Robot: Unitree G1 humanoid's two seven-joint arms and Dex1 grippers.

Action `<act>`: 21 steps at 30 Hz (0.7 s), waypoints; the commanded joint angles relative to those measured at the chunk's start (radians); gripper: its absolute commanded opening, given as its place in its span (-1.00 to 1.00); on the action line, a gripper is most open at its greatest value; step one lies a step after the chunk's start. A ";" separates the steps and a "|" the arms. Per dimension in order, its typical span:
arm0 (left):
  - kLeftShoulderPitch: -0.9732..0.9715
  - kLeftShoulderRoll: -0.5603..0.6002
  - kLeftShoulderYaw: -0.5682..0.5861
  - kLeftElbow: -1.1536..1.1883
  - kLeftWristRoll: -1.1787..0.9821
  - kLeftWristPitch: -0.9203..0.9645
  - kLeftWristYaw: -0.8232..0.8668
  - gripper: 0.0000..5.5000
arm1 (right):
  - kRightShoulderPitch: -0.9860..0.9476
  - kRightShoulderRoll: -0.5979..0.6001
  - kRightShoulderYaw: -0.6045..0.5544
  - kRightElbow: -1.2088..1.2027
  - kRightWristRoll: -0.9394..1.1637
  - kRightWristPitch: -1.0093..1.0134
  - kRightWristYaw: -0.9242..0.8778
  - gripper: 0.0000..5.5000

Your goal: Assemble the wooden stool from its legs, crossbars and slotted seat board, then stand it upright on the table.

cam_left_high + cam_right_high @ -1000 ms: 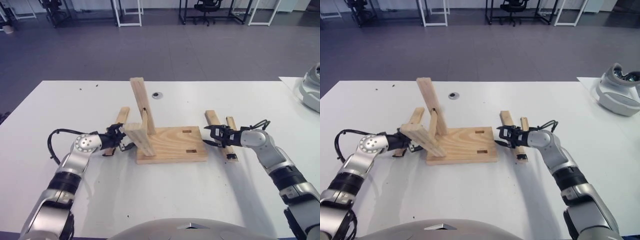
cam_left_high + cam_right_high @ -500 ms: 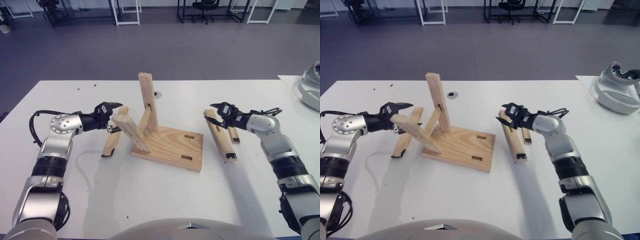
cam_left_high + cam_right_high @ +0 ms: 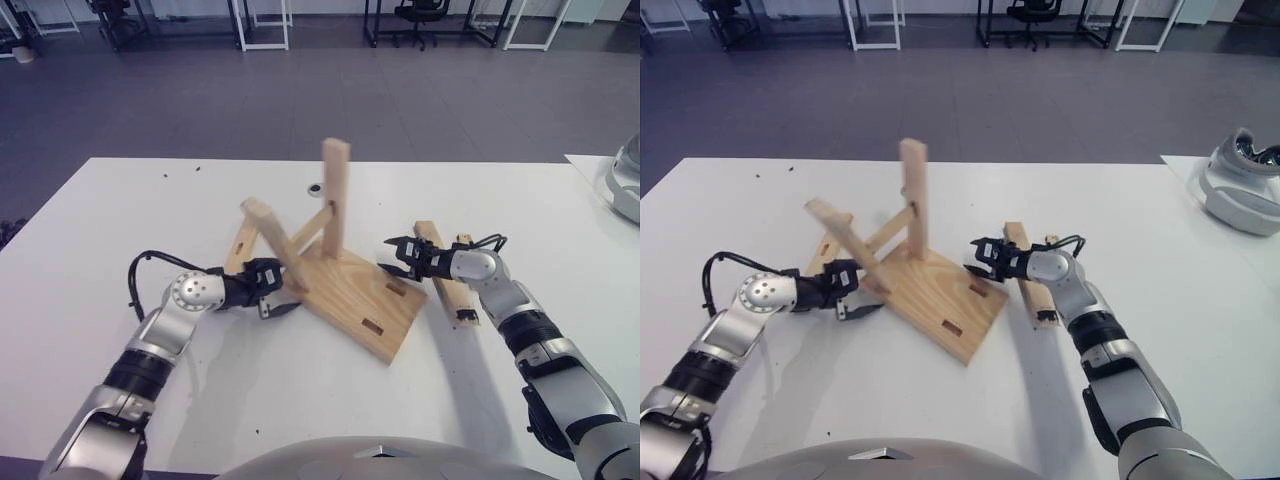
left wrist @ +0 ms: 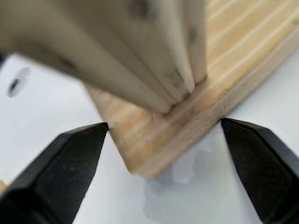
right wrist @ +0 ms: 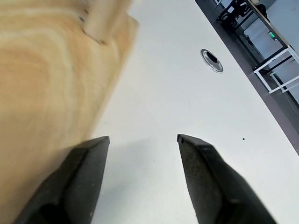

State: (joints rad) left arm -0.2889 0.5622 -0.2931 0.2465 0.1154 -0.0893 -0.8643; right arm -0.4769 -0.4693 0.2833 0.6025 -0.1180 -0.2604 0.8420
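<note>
The slotted seat board (image 3: pixel 372 305) lies flat on the white table (image 3: pixel 300 400), turned like a diamond. Two legs stand in its slots: one upright (image 3: pixel 335 195), one leaning left (image 3: pixel 273 243), with a crossbar (image 3: pixel 312 224) between them. My left gripper (image 3: pixel 273 301) is open at the board's left corner; the corner (image 4: pixel 154 154) sits between the fingers (image 4: pixel 60 172), which push against it. My right gripper (image 3: pixel 398 258) is open at the board's right corner, with the board edge (image 5: pixel 42 93) beside one finger (image 5: pixel 84 177).
A loose leg (image 3: pixel 446 276) and a short crossbar (image 3: pixel 463 246) lie right of the board, under my right forearm. Another loose leg (image 3: pixel 239 247) lies behind the leaning one. A cable hole (image 3: pixel 315 189) is farther back. A headset (image 3: pixel 1240 185) rests at the far right.
The board with its legs has turned and shifted right. My left gripper moved from the leaning leg to the board's left corner. My right gripper moved from the loose leg to the board's right corner.
</note>
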 commanded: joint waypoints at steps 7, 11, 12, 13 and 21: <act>-0.207 -0.130 0.006 0.426 0.046 -0.181 0.148 0.63 | 0.175 0.021 0.003 -0.267 -0.023 0.175 -0.081 0.00; -0.199 -0.119 0.041 0.414 0.028 -0.194 0.155 0.63 | 0.161 0.046 -0.016 -0.305 -0.044 0.247 -0.170 0.00; -0.201 -0.112 0.050 0.405 0.030 -0.192 0.166 0.63 | 0.167 0.044 -0.043 -0.330 -0.035 0.268 -0.196 0.00; -0.198 -0.102 0.059 0.383 0.036 -0.184 0.180 0.63 | 0.175 0.041 -0.076 -0.356 -0.020 0.296 -0.220 0.00; 0.185 -0.115 0.289 -0.302 -0.218 0.225 0.262 0.63 | 0.262 0.077 -0.462 -0.393 0.239 0.472 -0.437 0.00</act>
State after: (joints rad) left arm -0.1610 0.4667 -0.0530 0.0482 -0.0264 0.0503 -0.6187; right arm -0.1974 -0.4009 -0.1419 0.1559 0.0907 0.1457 0.4346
